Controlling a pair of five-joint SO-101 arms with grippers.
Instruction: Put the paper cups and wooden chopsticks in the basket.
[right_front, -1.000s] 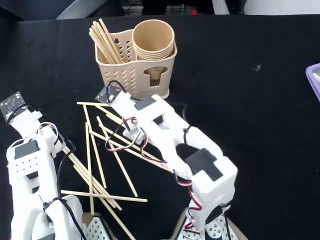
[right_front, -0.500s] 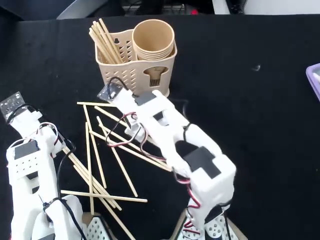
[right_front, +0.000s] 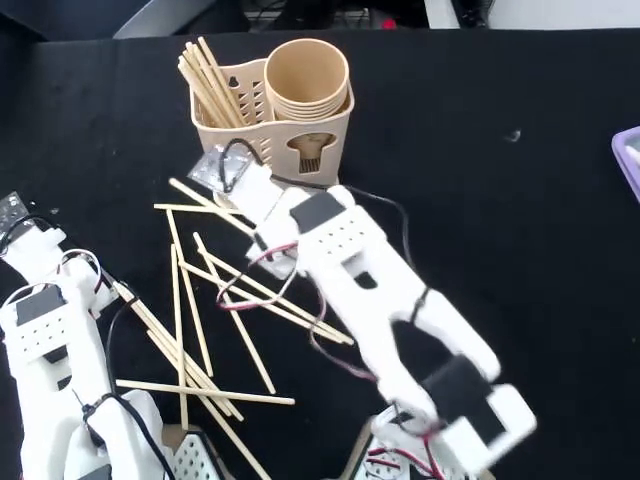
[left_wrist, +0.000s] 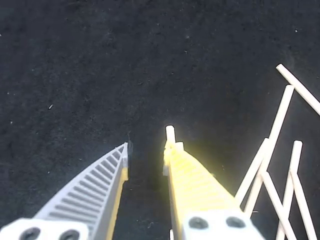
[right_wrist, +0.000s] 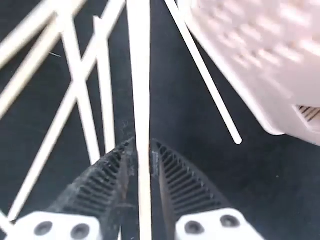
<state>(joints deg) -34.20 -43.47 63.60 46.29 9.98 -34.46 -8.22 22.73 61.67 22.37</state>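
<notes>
The beige basket (right_front: 300, 150) stands at the back of the black table, with stacked paper cups (right_front: 306, 75) and several chopsticks (right_front: 205, 75) in it. My right gripper (right_wrist: 142, 145) is shut on one wooden chopstick (right_wrist: 139, 75), which runs straight out between its jaws, close beside the basket (right_wrist: 260, 55). From above, that chopstick (right_front: 195, 196) lies aslant just in front of the basket's left corner. My left gripper (left_wrist: 146, 150) is open over bare cloth at the table's left, and a pale stick end (left_wrist: 170, 133) pokes out at one fingertip.
Several loose chopsticks (right_front: 200, 300) lie crossed between the two arms, some running under the left arm. A purple object (right_front: 628, 160) shows at the right edge. The black cloth to the right of the basket is bare.
The right arm has risen, and its chopstick now angles up to the left of the basket's front. The left arm has shifted slightly left and toward the front.
</notes>
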